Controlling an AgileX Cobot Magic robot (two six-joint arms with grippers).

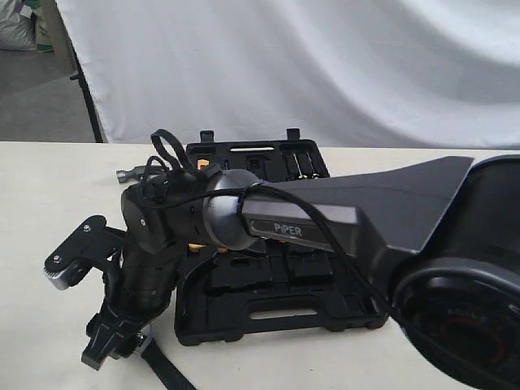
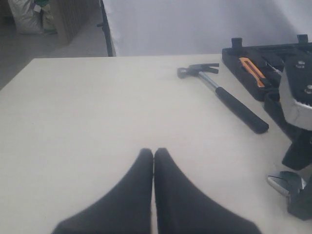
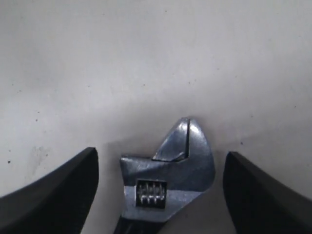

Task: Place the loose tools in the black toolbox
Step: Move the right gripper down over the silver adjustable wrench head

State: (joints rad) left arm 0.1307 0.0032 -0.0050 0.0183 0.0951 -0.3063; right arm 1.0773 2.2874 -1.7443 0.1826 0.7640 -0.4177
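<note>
The silver adjustable wrench lies flat on the pale table, its head between the two fingers of my right gripper, which is open and straddles it without touching. In the exterior view that gripper points down at the near left, and the wrench's black handle runs out toward the front edge. The claw hammer lies on the table beside the open black toolbox. My left gripper is shut and empty over bare table. The tape roll is hidden.
The right arm's large body crosses above the toolbox and hides much of it. An orange-handled tool sits in the toolbox's far half. A white backdrop hangs behind the table.
</note>
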